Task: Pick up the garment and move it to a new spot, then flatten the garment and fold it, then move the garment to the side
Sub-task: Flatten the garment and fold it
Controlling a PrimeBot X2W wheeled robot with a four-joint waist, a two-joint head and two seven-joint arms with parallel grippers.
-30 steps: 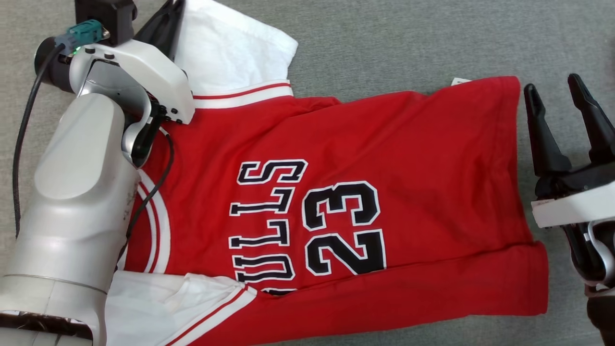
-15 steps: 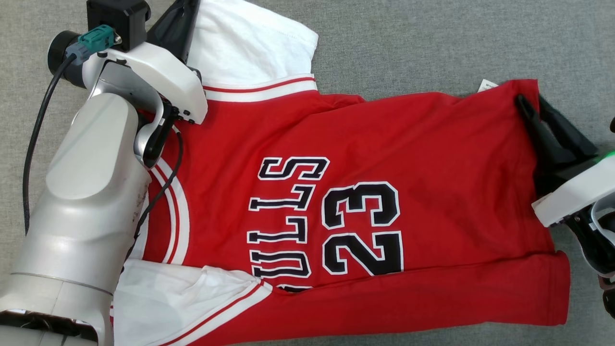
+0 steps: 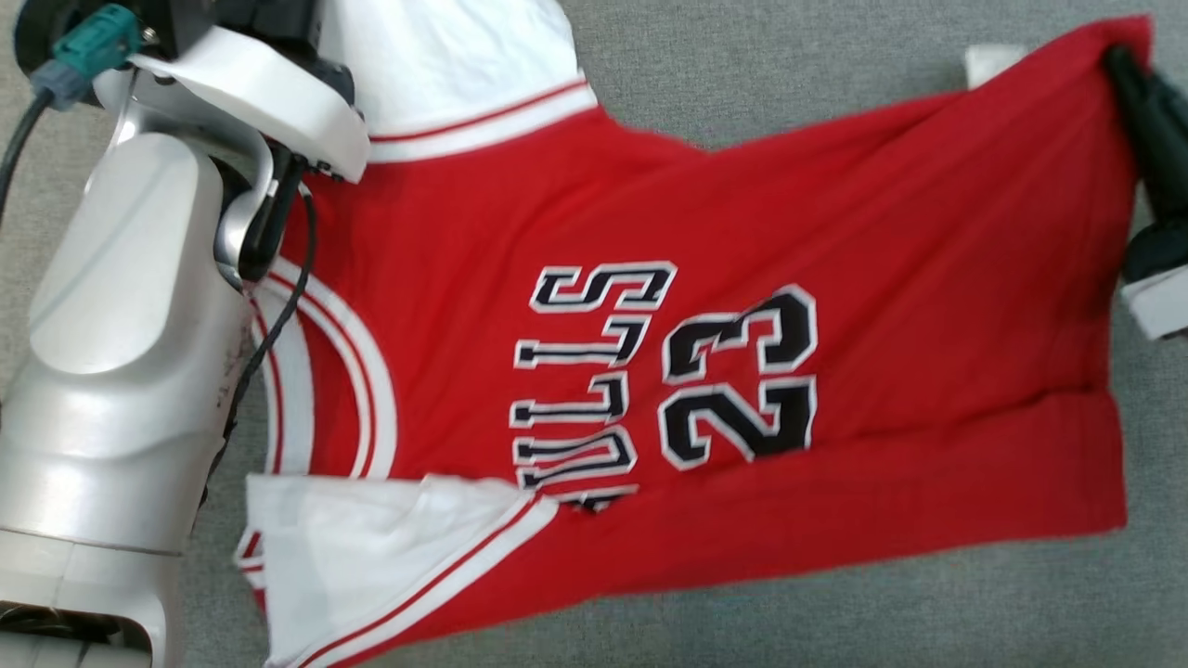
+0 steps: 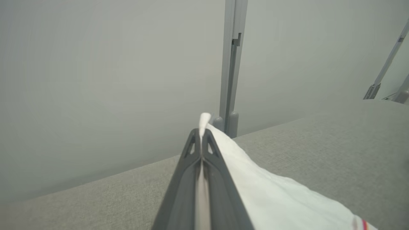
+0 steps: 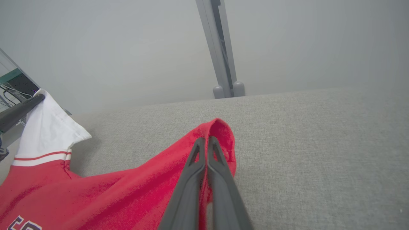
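Note:
The garment (image 3: 742, 204) is a red jersey with white sleeves and black "BULLS 23" lettering, spread across the grey surface. My right gripper (image 3: 1118, 57) sits at its far right hem corner. In the right wrist view that gripper (image 5: 206, 140) is shut on the red hem (image 5: 220, 131), which bunches up off the surface. My left gripper (image 4: 201, 131) is shut on the edge of the far white sleeve (image 4: 271, 195), lifted clear of the surface. My pale left forearm (image 3: 121, 306) covers the collar end of the garment.
The grey fabric surface (image 3: 835, 603) runs all around the garment. A grey upright post (image 5: 220, 48) stands just past the surface's far edge, also in the left wrist view (image 4: 231, 64). A white tag (image 3: 988, 63) sticks out near the hem corner.
My right gripper went from open beside the hem to shut on its far corner and has pulled it up and away. The left stayed shut on the sleeve. The camera shifted.

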